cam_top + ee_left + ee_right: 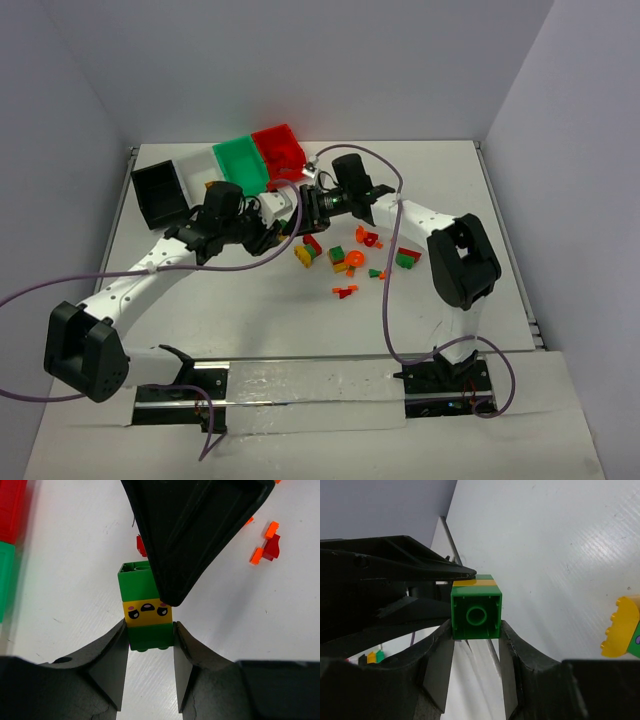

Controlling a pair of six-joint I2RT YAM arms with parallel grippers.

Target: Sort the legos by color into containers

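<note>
A short stack of legos, green, yellow with a printed face, then green (145,590), hangs above the table between both arms. My left gripper (149,630) is shut on its lower green brick. My right gripper (476,627) grips the other end, a green brick (476,612) with its hollow underside facing the camera, pads touching both sides. In the top view the two grippers meet near the bins, left gripper (272,228) and right gripper (306,210). Black (160,192), white (200,172), green (242,163) and red (280,150) containers stand in a row at the back left.
Loose legos (345,258) in red, green, yellow and orange lie scattered mid-table, right of the grippers. Orange and red pieces (267,545) lie below the stack's right side. A yellow studded piece (622,627) shows at the right wrist view's edge. Purple cables loop over both arms.
</note>
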